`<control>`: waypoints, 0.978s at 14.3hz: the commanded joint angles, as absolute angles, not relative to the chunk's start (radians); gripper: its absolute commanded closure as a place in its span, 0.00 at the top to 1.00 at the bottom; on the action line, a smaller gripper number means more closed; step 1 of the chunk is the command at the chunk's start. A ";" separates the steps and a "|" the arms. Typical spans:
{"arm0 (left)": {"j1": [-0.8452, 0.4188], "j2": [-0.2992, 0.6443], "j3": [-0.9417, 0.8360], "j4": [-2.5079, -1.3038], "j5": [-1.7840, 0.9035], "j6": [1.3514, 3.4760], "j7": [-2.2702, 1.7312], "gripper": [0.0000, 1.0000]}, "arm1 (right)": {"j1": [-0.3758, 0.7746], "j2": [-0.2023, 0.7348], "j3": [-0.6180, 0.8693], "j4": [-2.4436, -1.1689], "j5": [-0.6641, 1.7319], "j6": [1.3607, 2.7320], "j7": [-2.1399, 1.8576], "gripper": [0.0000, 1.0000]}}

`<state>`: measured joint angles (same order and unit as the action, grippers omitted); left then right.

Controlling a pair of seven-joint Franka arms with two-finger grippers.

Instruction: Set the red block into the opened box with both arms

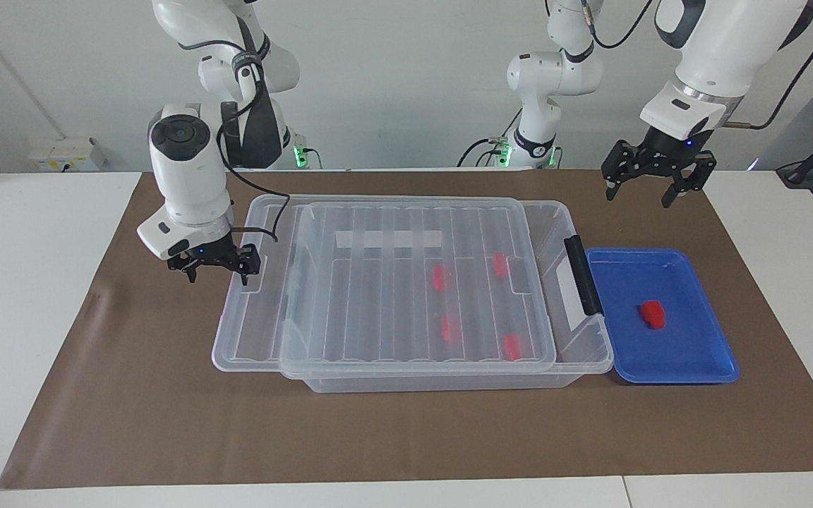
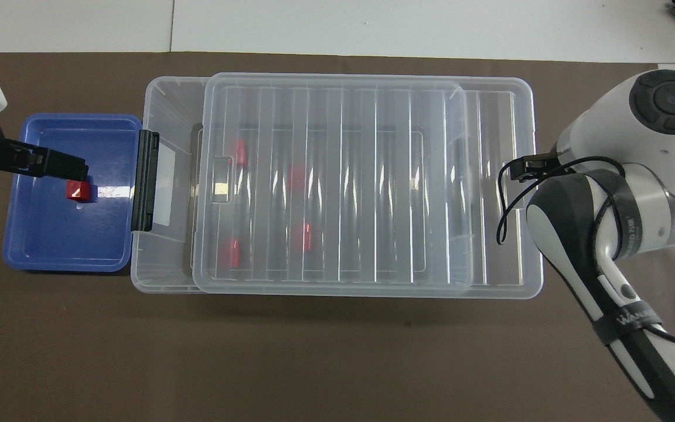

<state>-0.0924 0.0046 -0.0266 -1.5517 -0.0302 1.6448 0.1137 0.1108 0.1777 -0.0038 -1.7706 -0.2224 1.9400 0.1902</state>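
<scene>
A white counter (image 1: 32,296) under a brown mat (image 1: 166,423) stands before a pale wall (image 1: 406,85); on it, one clear box (image 1: 442,381), its ribbed lid (image 1: 392,310) slid toward the right arm's end, and one blue tray (image 1: 703,360). Five small red blocks: four in the box, one bright oblong red block (image 1: 653,314) in the tray. The right end effector (image 1: 217,267), fingers spread, is at the lid's edge; the left end effector (image 1: 653,182), open and empty, hangs above the mat near the tray.

we see a clear, glossy plastic box (image 1: 576,367) with a ribbed clear lid (image 1: 378,303) catching glare, and a black plastic handle (image 1: 583,275). the blue tray (image 1: 696,353) is shiny smooth plastic; the red block (image 1: 653,314) on it looks like smooth plastic too. the brown mat (image 1: 166,409) is matt, like paper. the arms (image 1: 188,183) have glossy white shells.
</scene>
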 commanded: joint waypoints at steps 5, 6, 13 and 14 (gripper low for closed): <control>0.017 -0.058 -0.026 -1.658 -0.018 1.732 0.088 1.00 | 0.067 0.160 0.002 -1.773 -0.281 1.905 0.144 1.00; 0.029 -0.067 -0.028 -1.686 -0.018 1.758 0.087 1.00 | 0.067 0.160 0.002 -1.773 -0.294 1.904 0.144 1.00; 0.061 -0.057 -0.028 -1.946 -0.017 2.092 0.087 1.00 | 0.057 0.158 0.002 -1.773 -0.336 1.879 0.143 1.00; 0.060 -0.035 -0.026 -1.974 -0.017 2.133 0.084 1.00 | 0.051 0.156 0.002 -1.773 -0.342 1.878 0.143 1.00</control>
<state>0.0497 -0.0494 -0.0176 -1.9084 -0.0267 2.0512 0.1042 0.0700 0.1764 -0.0060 -1.7653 -0.3079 1.9026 0.1635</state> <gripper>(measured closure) 0.000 0.000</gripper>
